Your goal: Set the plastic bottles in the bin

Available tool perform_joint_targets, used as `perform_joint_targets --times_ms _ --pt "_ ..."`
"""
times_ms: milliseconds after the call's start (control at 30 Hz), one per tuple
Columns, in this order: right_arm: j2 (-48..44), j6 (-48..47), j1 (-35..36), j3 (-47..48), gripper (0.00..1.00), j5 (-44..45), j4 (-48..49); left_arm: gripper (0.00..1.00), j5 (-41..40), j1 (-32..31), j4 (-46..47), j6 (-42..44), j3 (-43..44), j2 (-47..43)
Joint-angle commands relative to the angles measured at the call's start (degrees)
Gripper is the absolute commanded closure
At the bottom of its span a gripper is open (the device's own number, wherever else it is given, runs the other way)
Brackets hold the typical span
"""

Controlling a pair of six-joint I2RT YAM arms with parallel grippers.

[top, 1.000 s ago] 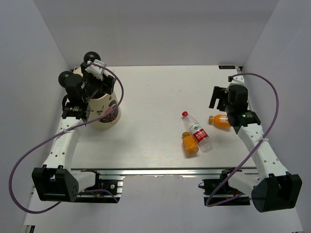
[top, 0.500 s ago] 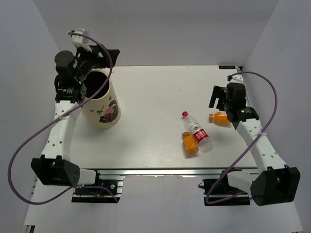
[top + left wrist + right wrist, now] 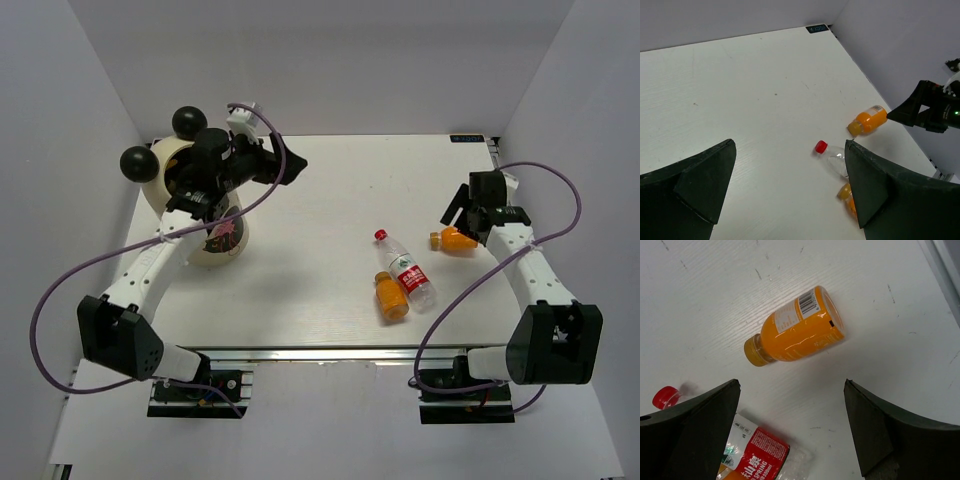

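Over the last second the left arm (image 3: 150, 270) has been swung out to the right of the bin. The left gripper (image 3: 790, 145) is now aimed across the table (image 3: 320, 180) toward the bottles lying there. Its fingers (image 3: 700, 180) are spread apart and nothing is held between them. From this it is judged that a drop has just been finished and a fresh pickup is being set up. The inside of the bin is not shown, so the count inside is not known.

The right gripper (image 3: 791, 382) has been lowered a little. It is held open above the orange bottle (image 3: 795, 330), which lies on its side, untouched, just ahead of the gap between the fingers. A grasp on it is judged to be the step in hand.

Three bottles are seen on the table. The orange one lies at the right and a red-capped bottle (image 3: 405, 270) near the middle. A second orange bottle (image 3: 391, 297) lies right beside the red-capped one and appears to touch it. All three are well apart from the bin, which stands at the far left.

On the red label (image 3: 762, 452), white Chinese characters and the word "SPRING" can be read; the smaller print cannot be made out. On the orange bottle only a barcode (image 3: 807, 300) is made out. A pink picture (image 3: 228, 232) is carried on the bin's side, and no writing is legible there.
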Motion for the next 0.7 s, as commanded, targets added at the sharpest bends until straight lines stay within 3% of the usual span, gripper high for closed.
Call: perform_joint_targets --times_ms 0,300,667 --pt "1.9 2.2 -1.3 -3.3 0.11 -2.5 4.0 0.02 -2.5 0.4 1.4 -0.4 -1.1 -5.2" --pt "7.5 11.1 -2.4 -4.1 0.1 2.4 15.7 0.02 -3.2 0.4 -2.6 0.5 -1.0 -5.5" --pt "13.8 16.2 -6.5 -6.2 0.11 1.6 15.0 0.02 -2.4 0.4 -5.9 3.3 2.1 -4.5"
